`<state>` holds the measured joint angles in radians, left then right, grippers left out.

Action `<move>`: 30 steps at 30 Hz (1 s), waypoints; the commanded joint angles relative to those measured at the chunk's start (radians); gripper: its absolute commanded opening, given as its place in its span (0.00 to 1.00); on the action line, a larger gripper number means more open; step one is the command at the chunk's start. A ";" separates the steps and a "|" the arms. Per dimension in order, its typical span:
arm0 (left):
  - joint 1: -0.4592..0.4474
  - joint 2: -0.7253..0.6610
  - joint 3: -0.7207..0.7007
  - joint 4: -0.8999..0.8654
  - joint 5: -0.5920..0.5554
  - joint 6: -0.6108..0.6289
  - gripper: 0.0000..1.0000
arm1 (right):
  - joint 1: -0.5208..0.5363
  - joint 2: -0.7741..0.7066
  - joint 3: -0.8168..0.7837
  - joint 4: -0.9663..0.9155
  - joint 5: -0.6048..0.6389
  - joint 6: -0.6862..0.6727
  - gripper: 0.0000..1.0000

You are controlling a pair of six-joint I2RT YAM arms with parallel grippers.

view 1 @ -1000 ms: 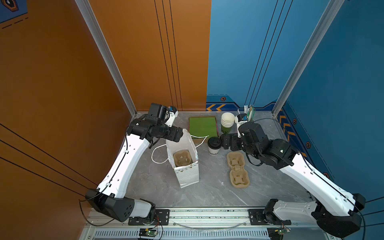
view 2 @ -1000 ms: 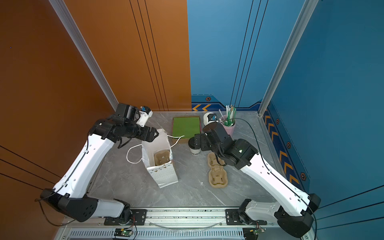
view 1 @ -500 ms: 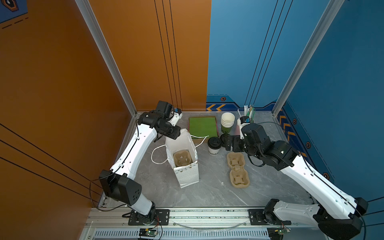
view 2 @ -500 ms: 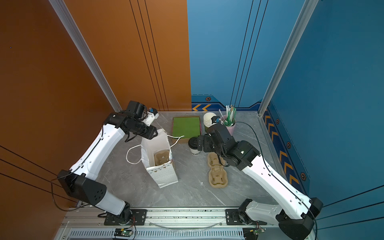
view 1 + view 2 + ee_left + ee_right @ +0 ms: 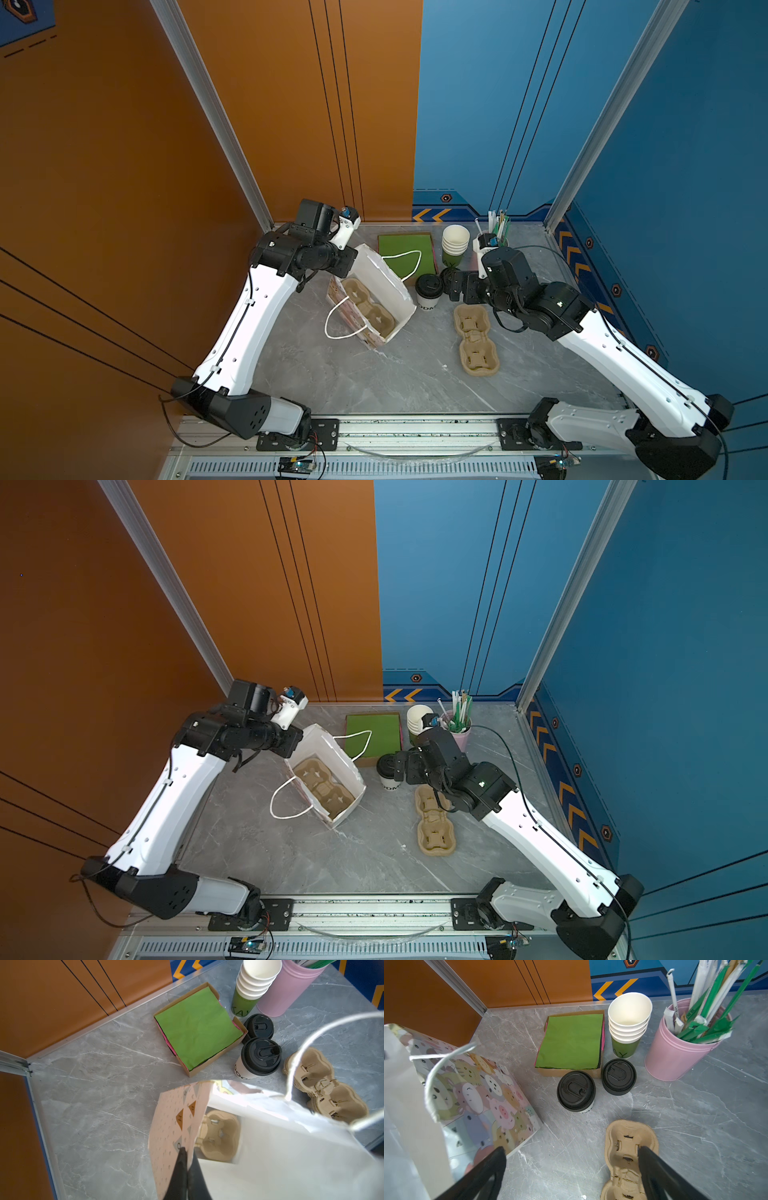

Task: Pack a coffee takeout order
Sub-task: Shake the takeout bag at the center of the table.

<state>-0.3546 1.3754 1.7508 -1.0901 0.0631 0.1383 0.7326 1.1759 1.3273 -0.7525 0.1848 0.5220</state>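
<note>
A white paper cup point(image 5: 428, 300) with dark lettering and a black lid point(image 5: 576, 1091) stands right of the patterned paper bag point(image 5: 388, 286). My left gripper point(image 5: 187, 1150) is shut on the bag's side wall at its rim, also seen in a top view point(image 5: 348, 266). The bag leans open, and a pulp carrier point(image 5: 370, 309) lies inside. My right gripper point(image 5: 572, 1152) is open and empty, just right of the cup in both top views point(image 5: 398, 766). Green napkins point(image 5: 571, 1041) fill a cardboard box behind the cup. A second black lid point(image 5: 618, 1076) sits beside it.
A stack of empty paper cups point(image 5: 629, 1022) and a pink tin of straws point(image 5: 675, 1059) stand at the back right. A stack of pulp carriers point(image 5: 476, 338) lies under my right arm. The bag's cord handles point(image 5: 340, 324) hang loose. Walls close the back and sides.
My left gripper has closed on the bag's rim. The bag has tipped and turned, its mouth now wider. The right arm has barely moved.
</note>
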 commanded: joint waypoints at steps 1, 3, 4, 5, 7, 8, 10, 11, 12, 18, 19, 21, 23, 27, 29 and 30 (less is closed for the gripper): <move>-0.033 -0.082 -0.042 0.063 -0.057 0.008 0.00 | -0.004 -0.005 -0.039 0.058 -0.041 -0.013 1.00; -0.046 -0.142 -0.106 0.127 -0.048 0.010 0.00 | -0.001 -0.011 -0.063 0.087 -0.049 -0.016 1.00; -0.050 -0.176 -0.147 0.167 -0.032 0.019 0.00 | 0.001 -0.017 -0.075 0.100 -0.052 -0.017 1.00; -0.053 -0.206 -0.188 0.203 -0.019 0.028 0.00 | 0.001 -0.022 -0.084 0.114 -0.053 -0.019 1.00; -0.054 -0.277 -0.275 0.280 -0.005 0.034 0.00 | 0.002 -0.042 -0.106 0.142 -0.053 -0.025 1.00; -0.054 -0.302 -0.306 0.302 0.008 0.039 0.00 | 0.002 -0.051 -0.116 0.153 -0.053 -0.027 1.00; -0.055 -0.351 -0.359 0.346 0.022 0.041 0.00 | 0.002 -0.069 -0.134 0.173 -0.046 -0.030 1.00; -0.054 -0.373 -0.382 0.364 0.028 0.043 0.00 | 0.002 -0.078 -0.144 0.182 -0.044 -0.031 1.00; -0.053 -0.394 -0.405 0.381 0.039 0.044 0.00 | 0.002 -0.086 -0.152 0.190 -0.044 -0.031 1.00; -0.052 -0.492 -0.537 0.470 0.112 0.063 0.00 | 0.007 -0.109 -0.198 0.233 -0.059 -0.030 1.00; -0.052 -0.501 -0.548 0.476 0.111 0.053 0.00 | 0.011 -0.110 -0.204 0.235 -0.055 -0.031 1.00; -0.052 -0.509 -0.559 0.477 0.103 0.034 0.00 | 0.011 -0.110 -0.213 0.235 -0.053 -0.033 1.00; -0.052 -0.514 -0.561 0.476 0.098 0.012 0.00 | 0.011 -0.110 -0.220 0.234 -0.054 -0.038 1.00; -0.052 -0.515 -0.563 0.476 0.082 -0.045 0.00 | 0.010 -0.103 -0.215 0.231 -0.052 -0.048 1.00; -0.051 -0.513 -0.569 0.472 0.074 -0.080 0.00 | 0.011 -0.095 -0.207 0.223 -0.050 -0.051 1.00; -0.049 -0.509 -0.571 0.466 0.073 -0.103 0.00 | 0.009 -0.090 -0.204 0.220 -0.050 -0.052 1.00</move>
<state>-0.4023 0.8715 1.1934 -0.6483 0.1360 0.1074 0.7403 1.0767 1.1168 -0.5385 0.1337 0.4938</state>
